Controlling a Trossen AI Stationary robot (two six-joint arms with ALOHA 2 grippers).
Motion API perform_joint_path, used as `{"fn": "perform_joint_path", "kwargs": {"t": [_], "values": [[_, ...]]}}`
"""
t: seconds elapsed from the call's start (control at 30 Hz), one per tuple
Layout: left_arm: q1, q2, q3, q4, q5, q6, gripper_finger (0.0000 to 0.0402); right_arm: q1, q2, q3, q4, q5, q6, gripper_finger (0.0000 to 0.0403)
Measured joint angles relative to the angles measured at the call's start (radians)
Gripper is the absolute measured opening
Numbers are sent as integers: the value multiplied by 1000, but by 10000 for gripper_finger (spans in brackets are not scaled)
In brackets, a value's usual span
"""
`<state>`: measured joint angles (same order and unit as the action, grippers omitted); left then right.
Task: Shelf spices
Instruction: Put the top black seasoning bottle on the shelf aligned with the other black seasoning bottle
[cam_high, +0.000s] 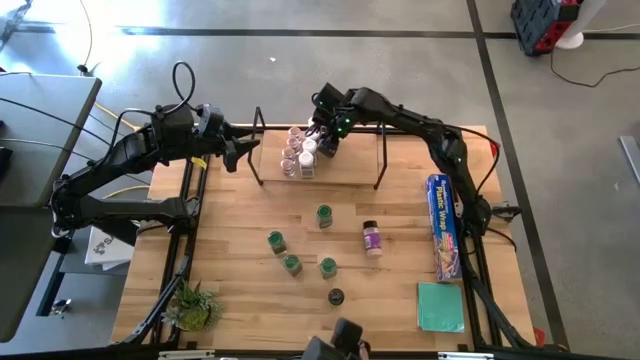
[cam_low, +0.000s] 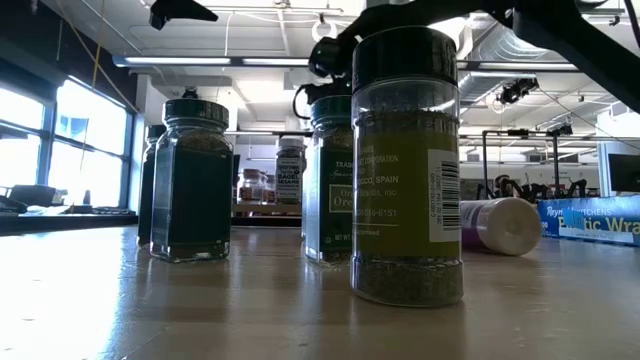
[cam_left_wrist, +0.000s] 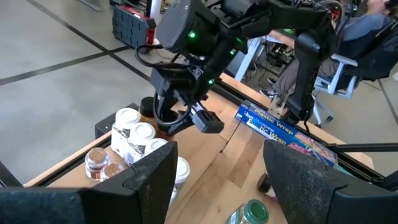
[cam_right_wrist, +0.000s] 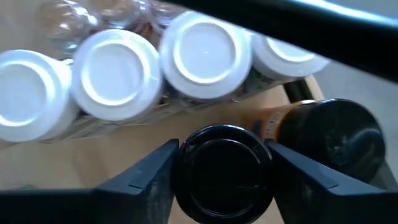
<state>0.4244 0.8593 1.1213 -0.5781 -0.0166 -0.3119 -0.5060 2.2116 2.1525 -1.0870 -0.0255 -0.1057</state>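
The shelf stands at the table's far side, with several white-topped and clear-topped spice jars grouped at its left end. My right gripper reaches down among them from above and is opening around a black-lidded jar. A second black-lidded jar stands right beside it. My left gripper hovers open by the shelf's left end, touching nothing. Several green-topped jars stand upright on the table. One pinkish jar lies on its side. My right gripper has the black-lidded jar's lid loosely between the two fingers, one on each side. The fingers come from above, pointing down. The jar stays upright next to the white-topped jars. Its base is hidden.
A long blue box and a flat teal square lie at the table's right side. A small plant sits at the near left corner. A lone black-topped jar stands near the front edge. The shelf's right half is bare.
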Motion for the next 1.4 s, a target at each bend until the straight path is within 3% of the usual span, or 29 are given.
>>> {"fn": "perform_joint_path", "kwargs": {"t": [0.13,0.4,0.57,0.7,0.8,0.93,1.07,1.17,1.3,1.4], "values": [[0,0,0,0,0,0,234,-3,0,0,5,15,0,242],[0,0,0,0,1,0,234,-5,0,11,-1,15,0,249],[0,0,0,0,1,0,234,-4,-17,120,-65,10,-7,250],[0,0,0,0,2,0,234,14,-84,191,-149,-73,-58,251],[0,0,0,0,2,0,234,45,-223,60,-151,-198,-119,251],[0,0,0,0,4,-1,234,112,-465,-245,-100,-210,-56,247],[0,0,0,0,4,-3,234,220,-729,-579,27,-157,178,245],[0,0,0,0,5,-31,234,313,-879,-798,135,-195,377,244],[0,0,0,0,23,-54,234,414,-1003,-1022,327,-240,667,244],[0,0,0,-1,31,-53,234,452,-1014,-1121,351,-177,849,244]]}}
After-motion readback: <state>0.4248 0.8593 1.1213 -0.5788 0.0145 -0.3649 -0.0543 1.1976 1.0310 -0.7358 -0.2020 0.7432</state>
